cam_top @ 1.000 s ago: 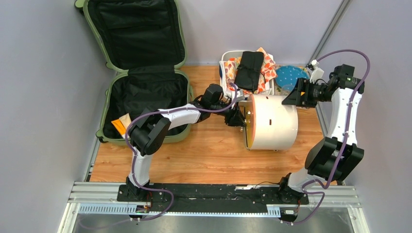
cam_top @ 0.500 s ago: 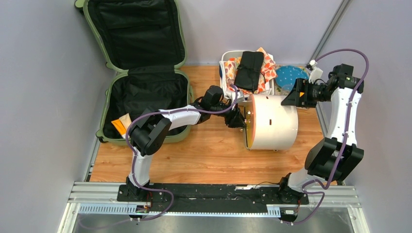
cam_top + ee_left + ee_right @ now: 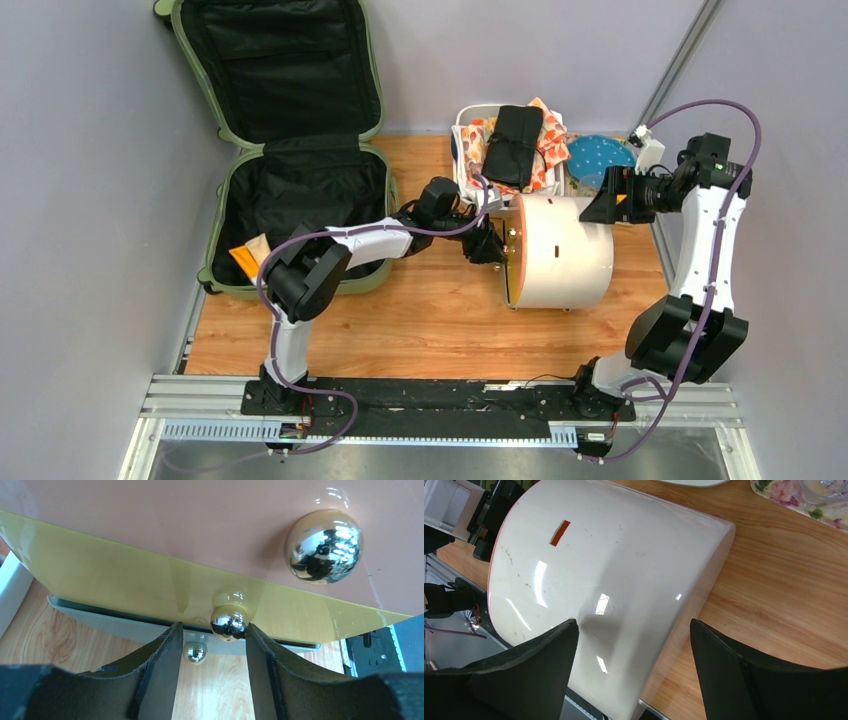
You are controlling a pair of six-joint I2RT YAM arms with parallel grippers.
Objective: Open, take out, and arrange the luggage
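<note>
The sage-green luggage point(image 3: 300, 190) lies open at the back left, its lid leaning on the wall, black lining showing. An orange and cream item point(image 3: 248, 256) rests in its near corner. My left gripper point(image 3: 487, 243) is at the orange end of a cream cylinder point(image 3: 565, 250). In the left wrist view the left gripper point(image 3: 212, 630) is open, with a small shiny knob point(image 3: 228, 622) between its fingers, close against the right one. My right gripper point(image 3: 603, 199) hovers over the cylinder's far end. In the right wrist view the right gripper point(image 3: 633, 625) stands wide open above the cylinder's point(image 3: 614, 580) rim.
A white tub point(image 3: 462, 150) behind the cylinder holds patterned cloth and a black pouch point(image 3: 515, 145). A blue dotted plate point(image 3: 600, 155) sits beside it. A floral tray point(image 3: 794, 500) lies near the right gripper. Grey walls close in on both sides; a metal rail point(image 3: 440, 405) runs along the near edge.
The right gripper's jaws have spread wider and its arm has shifted slightly. The left gripper's jaws have parted a little at the knob; the cylinder has not moved.
</note>
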